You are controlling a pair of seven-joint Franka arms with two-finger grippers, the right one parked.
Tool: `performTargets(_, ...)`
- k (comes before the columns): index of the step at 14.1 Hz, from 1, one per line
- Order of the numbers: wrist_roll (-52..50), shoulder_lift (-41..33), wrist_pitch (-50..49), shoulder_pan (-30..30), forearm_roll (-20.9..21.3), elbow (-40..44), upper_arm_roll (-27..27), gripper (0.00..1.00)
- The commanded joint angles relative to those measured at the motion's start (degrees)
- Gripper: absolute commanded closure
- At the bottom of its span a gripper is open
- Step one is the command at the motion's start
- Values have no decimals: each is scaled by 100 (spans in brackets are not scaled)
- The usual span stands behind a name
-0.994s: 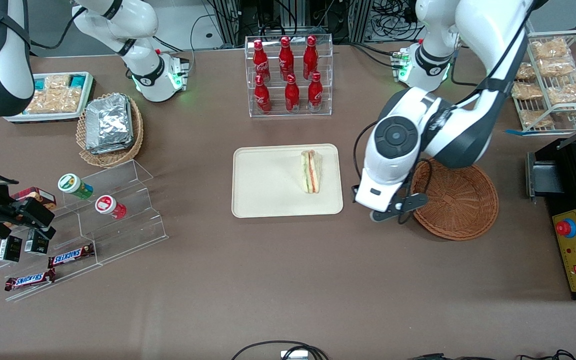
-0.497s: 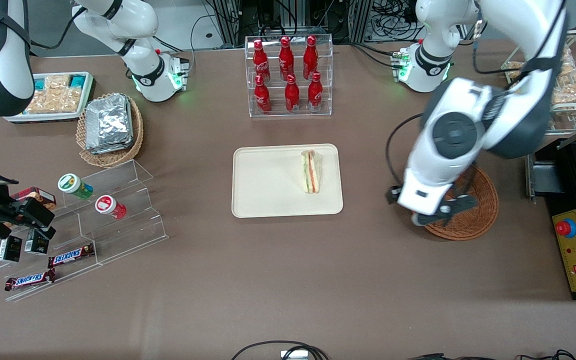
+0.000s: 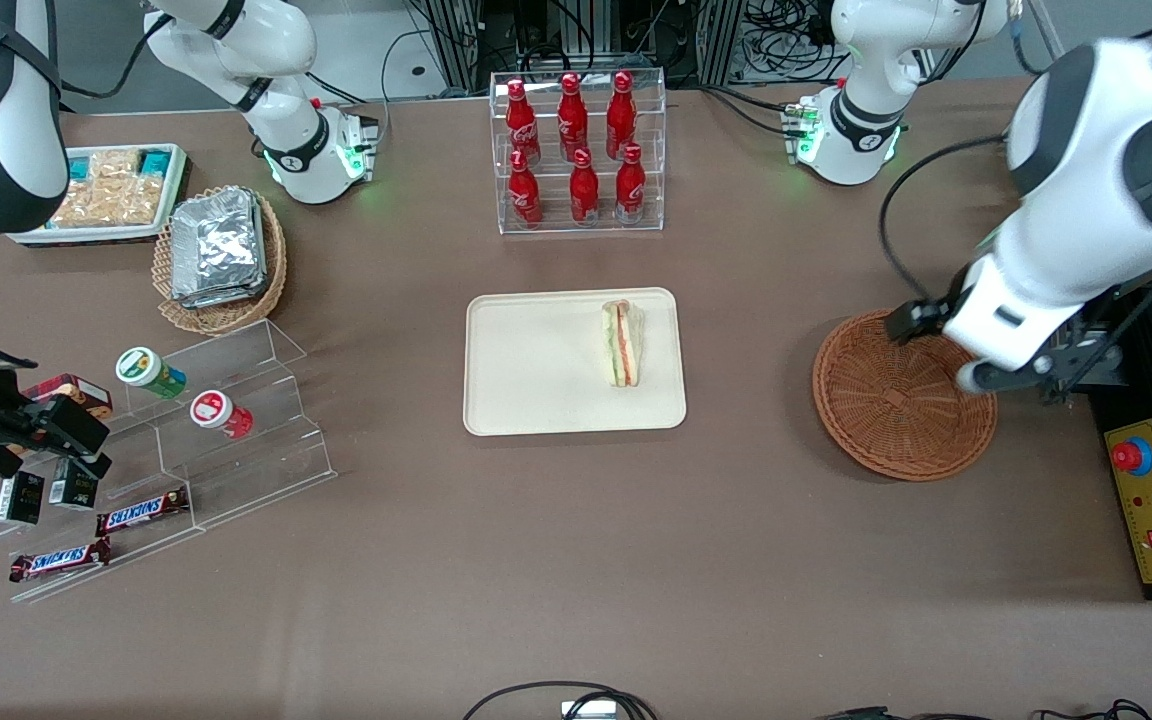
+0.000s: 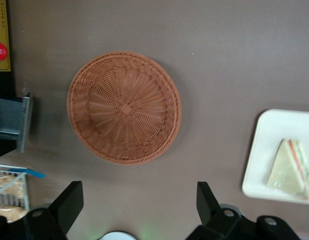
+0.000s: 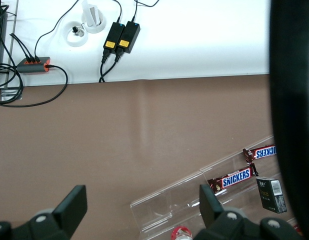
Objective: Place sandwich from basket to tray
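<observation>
The sandwich, a white-bread wedge with red and green layers, lies on the cream tray, close to the tray's edge on the basket's side. The reddish-brown wicker basket stands empty beside the tray, toward the working arm's end of the table. My left gripper hangs high over the basket's outer rim, open and holding nothing. In the left wrist view the gripper shows both dark fingers spread wide, with the basket below, and the tray with the sandwich off to one side.
A clear rack of red bottles stands farther from the camera than the tray. A black unit with a red button sits beside the basket at the table's end. A tan basket of foil packets and acrylic steps lie toward the parked arm's end.
My left gripper has swung away from the tray, across the basket toward the working arm's end of the table, and has risen. The sandwich stays on the tray.
</observation>
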Motion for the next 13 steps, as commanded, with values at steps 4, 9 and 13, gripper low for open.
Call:
performTargets(4,1473,-703,-475,52,-129,-245,471,0)
performTargets(9,2185,-888,-484,377,-287,-254,471,0)
performTargets(13,2354,-915,-484,369,-279,-245,471,0)
